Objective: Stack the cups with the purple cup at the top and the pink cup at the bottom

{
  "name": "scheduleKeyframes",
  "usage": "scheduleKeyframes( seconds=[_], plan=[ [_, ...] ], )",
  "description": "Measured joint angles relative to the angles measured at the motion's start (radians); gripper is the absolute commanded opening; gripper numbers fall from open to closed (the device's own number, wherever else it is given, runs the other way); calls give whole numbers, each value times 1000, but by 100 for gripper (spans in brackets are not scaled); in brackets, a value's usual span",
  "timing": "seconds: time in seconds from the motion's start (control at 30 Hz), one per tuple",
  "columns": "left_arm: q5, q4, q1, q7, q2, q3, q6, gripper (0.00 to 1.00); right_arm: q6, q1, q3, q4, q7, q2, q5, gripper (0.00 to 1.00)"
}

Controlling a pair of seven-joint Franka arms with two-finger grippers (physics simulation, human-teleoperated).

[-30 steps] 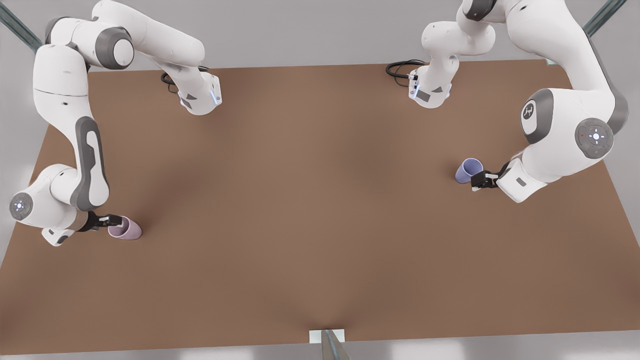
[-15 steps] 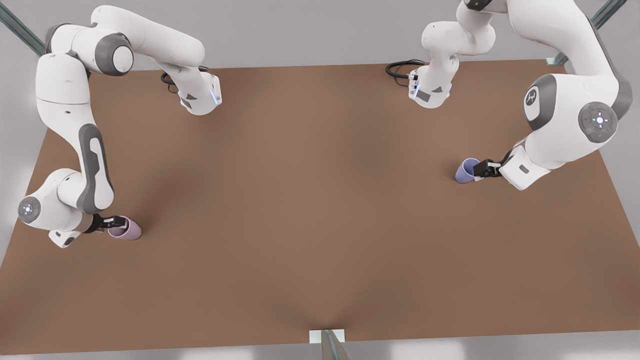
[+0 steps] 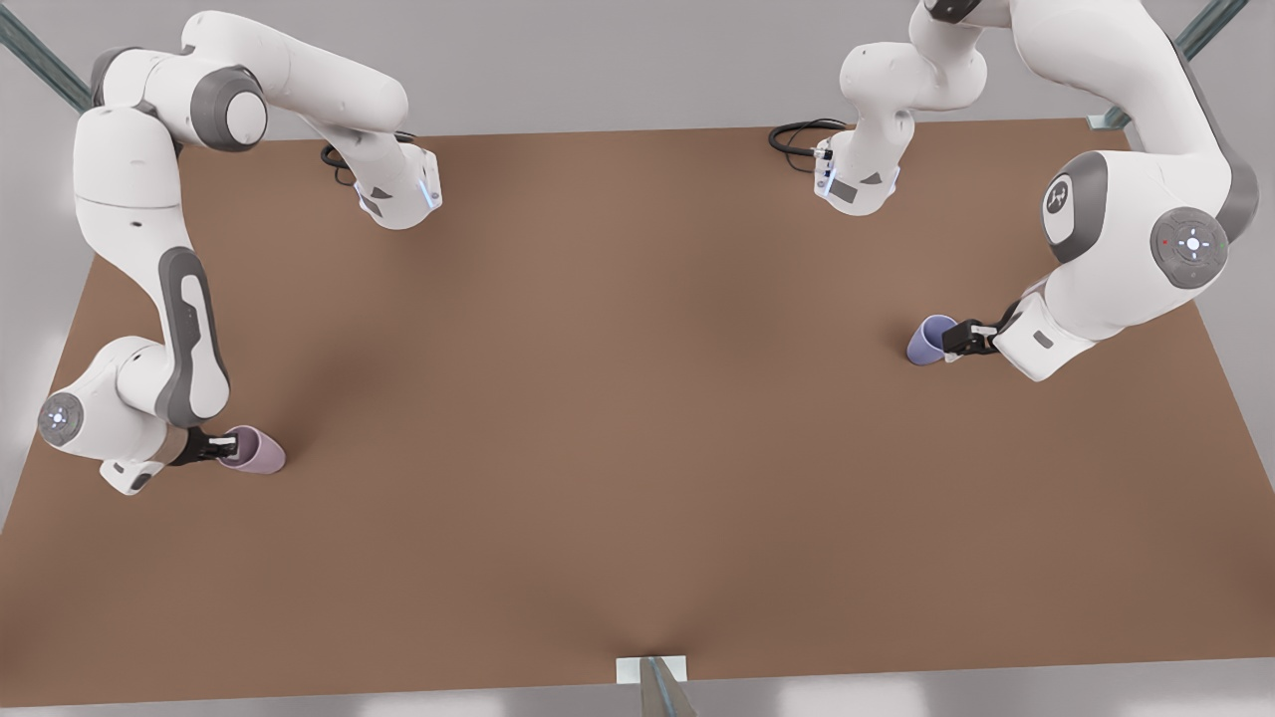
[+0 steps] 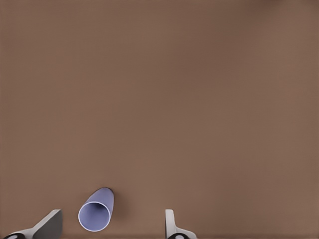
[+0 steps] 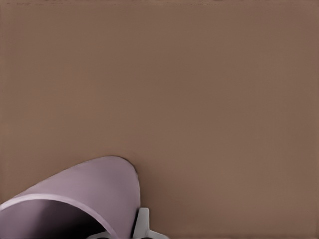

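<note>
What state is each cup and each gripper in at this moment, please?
Pink cup: on the table, near the front view's left, its rim at the right gripper.
Purple cup: on the table, near the front view's right, below the left gripper.
Right gripper: at the pink cup's rim.
Left gripper: open, above the purple cup.
</note>
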Motion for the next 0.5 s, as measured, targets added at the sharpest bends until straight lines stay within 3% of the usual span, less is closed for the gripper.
scheduleKeyframes(
  seconds=[0.2, 0.5],
  plan=[
    [1, 0, 0, 0, -3, 0, 0, 100, -62, 95, 4, 3, 0, -102, 3, 21],
    [3, -5, 0, -1, -2, 0, -5, 100, -121, 378, 8, 19, 94, -117, 40, 21]
  ],
)
